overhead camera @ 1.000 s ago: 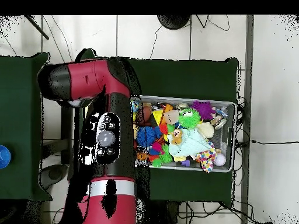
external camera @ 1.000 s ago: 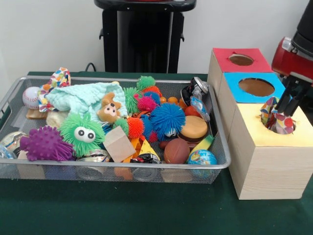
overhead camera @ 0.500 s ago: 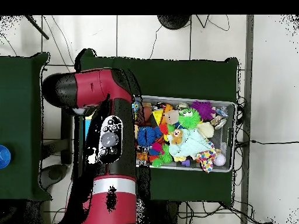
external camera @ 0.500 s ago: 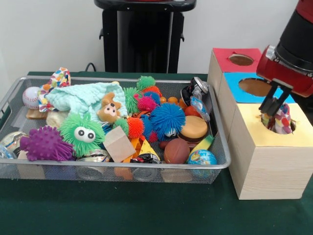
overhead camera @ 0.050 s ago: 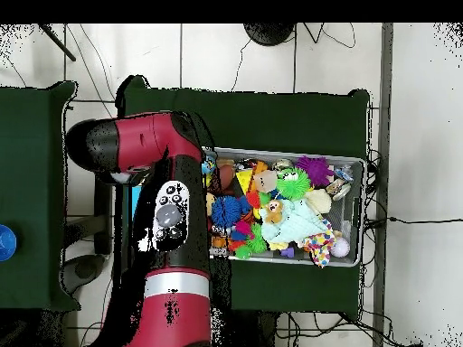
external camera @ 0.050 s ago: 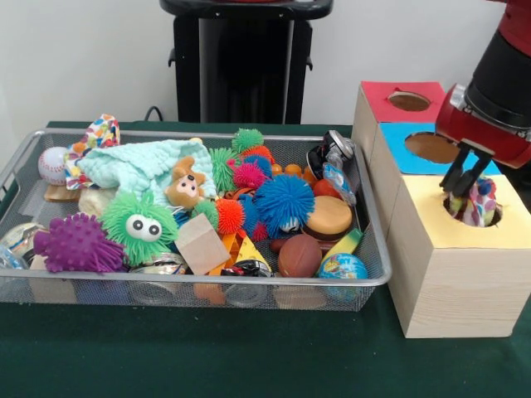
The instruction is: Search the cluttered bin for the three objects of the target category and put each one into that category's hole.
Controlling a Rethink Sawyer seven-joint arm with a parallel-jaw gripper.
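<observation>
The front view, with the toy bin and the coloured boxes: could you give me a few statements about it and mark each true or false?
1. The gripper is over the yellow-topped box. True.
2. A patterned cloth sticks out of the yellow box's hole. True.
3. The cloth is in the red-topped box. False: that hole looks empty.
4. The purple spiky ball lies beside the boxes. False: it is at the bin's opposite end.
5. A baseball sits in a far corner of the bin. True.

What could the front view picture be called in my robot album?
Sawyer's end effector pokes a colourful patterned cloth into the yellow box's hole, beside a toy-filled mesh bin.
</observation>
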